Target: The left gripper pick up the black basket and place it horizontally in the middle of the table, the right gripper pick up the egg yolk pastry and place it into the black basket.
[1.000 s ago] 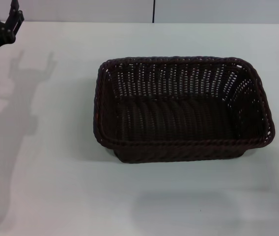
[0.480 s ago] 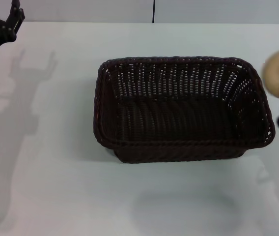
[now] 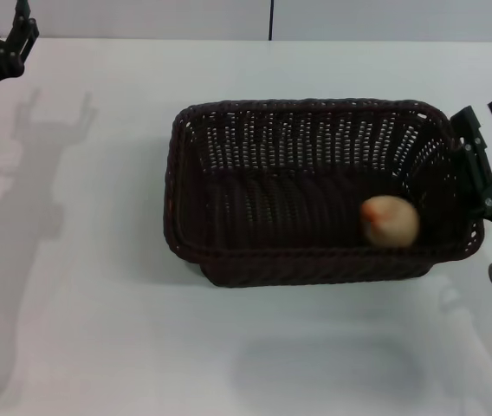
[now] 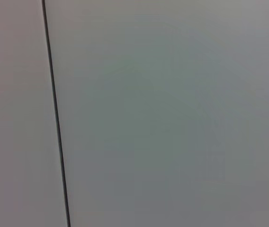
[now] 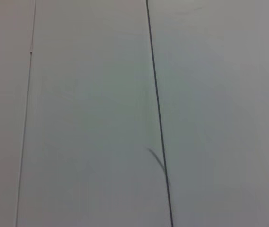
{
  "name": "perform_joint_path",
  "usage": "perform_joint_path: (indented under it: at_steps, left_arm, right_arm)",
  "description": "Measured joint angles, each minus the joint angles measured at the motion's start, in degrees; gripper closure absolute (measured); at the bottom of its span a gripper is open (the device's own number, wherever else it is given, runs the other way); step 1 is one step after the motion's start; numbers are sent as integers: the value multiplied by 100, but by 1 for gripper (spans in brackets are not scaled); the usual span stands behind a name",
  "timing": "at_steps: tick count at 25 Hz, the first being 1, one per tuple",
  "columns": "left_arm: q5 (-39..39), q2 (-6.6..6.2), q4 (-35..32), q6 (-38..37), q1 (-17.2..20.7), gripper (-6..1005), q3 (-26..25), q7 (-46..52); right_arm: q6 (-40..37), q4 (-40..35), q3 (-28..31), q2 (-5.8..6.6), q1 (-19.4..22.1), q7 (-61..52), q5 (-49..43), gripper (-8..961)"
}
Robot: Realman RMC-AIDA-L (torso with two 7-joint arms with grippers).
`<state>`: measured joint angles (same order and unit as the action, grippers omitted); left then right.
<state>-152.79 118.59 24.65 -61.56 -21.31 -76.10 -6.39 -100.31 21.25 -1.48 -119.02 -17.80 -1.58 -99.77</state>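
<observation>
One egg yolk pastry [image 3: 390, 220] inside black basket [image 3: 229, 251], right tool [image 3: 487, 123] spread apart

- Black basket [image 3: 320, 191]: lies lengthwise across the middle of the white table [image 3: 99, 329], open side up; braided rim whole
- Egg yolk pastry [image 3: 390, 220]: inside the basket, at its near right corner; pale dome, blurred
- Right gripper [image 3: 487, 121]: just beside the basket's right rim, empty; two black fingers spread apart
- Left gripper [image 3: 22, 30]: at the far left corner of the table, well apart from the basket; finger spacing unclear
</observation>
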Motion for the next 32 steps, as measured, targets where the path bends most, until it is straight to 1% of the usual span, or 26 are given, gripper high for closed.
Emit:
perform_joint_path:
  at_steps: [1,3,7,10,14,18,21,26,32]
  left_arm:
    - [0,-1,-10,-1,3,155,-3,1]
    - [4,-2,-26,-2,9,155,-2,2]
    - [2,-2,-26,-18,73,155,10,4]
    - [4,2,-16,-25,141,155,10,5]
    - [-8,4,-27,-49,259,155,87,12]
    - [0,5,-7,-50,440,155,303,16]
    - [6,10,-7,-50,543,155,389,16]
    - [13,20,-41,-96,679,155,471,103]
    - [13,23,-127,-338,803,155,509,503]
  right_arm:
    - [-23,0,36,0,35,-6,4,740]
    - [-102,0,171,0,157,-13,17,644]
    - [-385,4,943,-22,712,-7,208,453]
    - [-466,-85,1372,2,1126,-30,548,314]
    - [-410,-467,1527,-7,1502,-366,1149,120]
    - [-316,-784,1537,-16,1792,-916,1626,120]
    - [-315,-857,1538,-23,1915,-998,1797,121]
    - [-296,-860,1535,-25,1952,-1003,1820,121]
    - [-291,-861,1532,-25,1901,-1003,1825,120]
